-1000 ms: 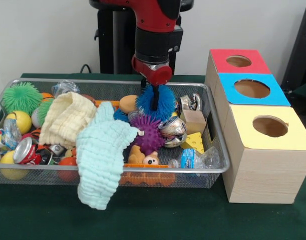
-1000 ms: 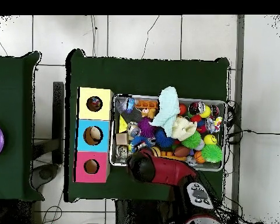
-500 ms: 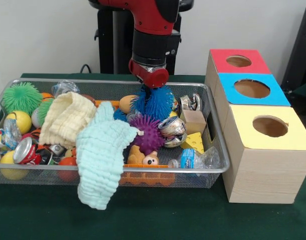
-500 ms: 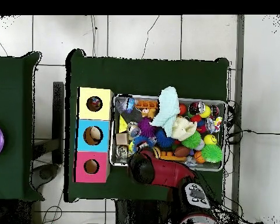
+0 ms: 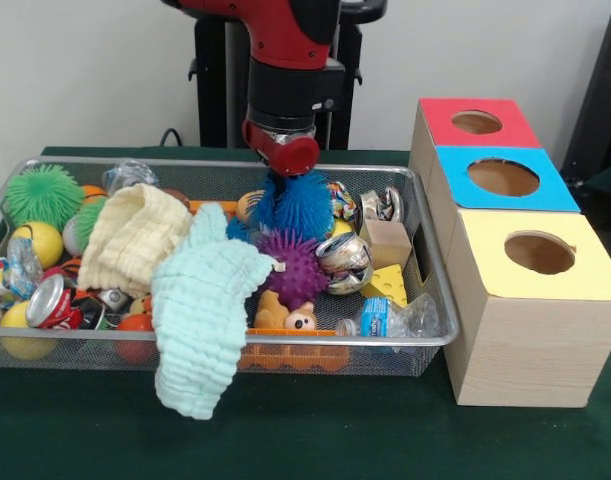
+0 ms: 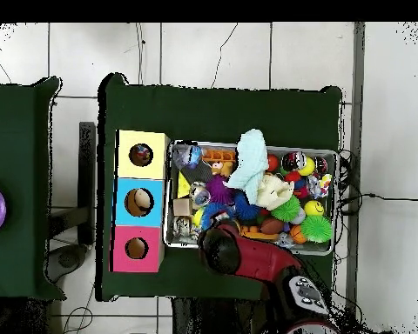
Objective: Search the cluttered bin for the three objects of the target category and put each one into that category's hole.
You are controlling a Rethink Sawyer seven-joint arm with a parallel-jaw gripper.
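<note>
The blue spiky ball (image 5: 303,204) still rests on the clutter at the wire bin's (image 5: 433,300) far middle, above the purple spiky ball (image 5: 291,265). The gripper (image 5: 288,180) appears clamped on it, though the spikes hide the fingers. In my judgement this is the grasp; next comes carrying it away from the box's holes (image 5: 503,177).

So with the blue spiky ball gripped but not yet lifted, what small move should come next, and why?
Probably lift it straight up a little. The blue spiky ball is gripped but still rests just above the purple spiky ball and the crushed can, still inside the wire bin, so it needs clearance before heading away from the box.
</note>
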